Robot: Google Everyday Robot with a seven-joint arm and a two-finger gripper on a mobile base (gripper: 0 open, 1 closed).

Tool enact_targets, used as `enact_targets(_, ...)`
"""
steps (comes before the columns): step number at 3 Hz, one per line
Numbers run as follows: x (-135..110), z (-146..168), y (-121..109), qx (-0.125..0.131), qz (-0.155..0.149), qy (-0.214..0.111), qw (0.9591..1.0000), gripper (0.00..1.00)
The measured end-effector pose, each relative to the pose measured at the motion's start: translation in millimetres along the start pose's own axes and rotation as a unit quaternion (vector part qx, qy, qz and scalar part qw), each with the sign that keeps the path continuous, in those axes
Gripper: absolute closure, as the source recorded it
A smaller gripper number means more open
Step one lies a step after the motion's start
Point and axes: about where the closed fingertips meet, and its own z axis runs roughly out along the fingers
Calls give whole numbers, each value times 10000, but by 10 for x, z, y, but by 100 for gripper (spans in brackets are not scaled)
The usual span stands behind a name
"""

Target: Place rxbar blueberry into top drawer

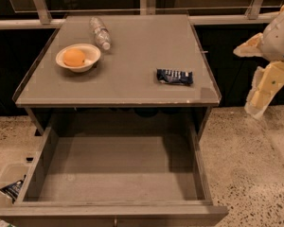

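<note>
Gleaming navy rxbar blueberry (174,76); gripper (260,97) far right.

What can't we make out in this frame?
All camera view:
1. The end effector hangs right of the table; its arm is cut off by the right edge.
2. rxbar blueberry, on the table: wrapper lettering too small to read.
3. top drawer: front panel cut off by the bottom edge.
4. dark packet, lower left: partly hidden by the drawer's side wall.
</note>
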Motion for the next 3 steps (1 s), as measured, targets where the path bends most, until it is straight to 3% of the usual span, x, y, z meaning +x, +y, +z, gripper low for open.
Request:
enact_targets(1,169,349,-248,-469,-34,-79,9989,0)
enact_targets(2,154,688,-330,-822,-338,-183,9959,0)
enact_targets(3,143,715,-382,-732,-330,-208,9966,0)
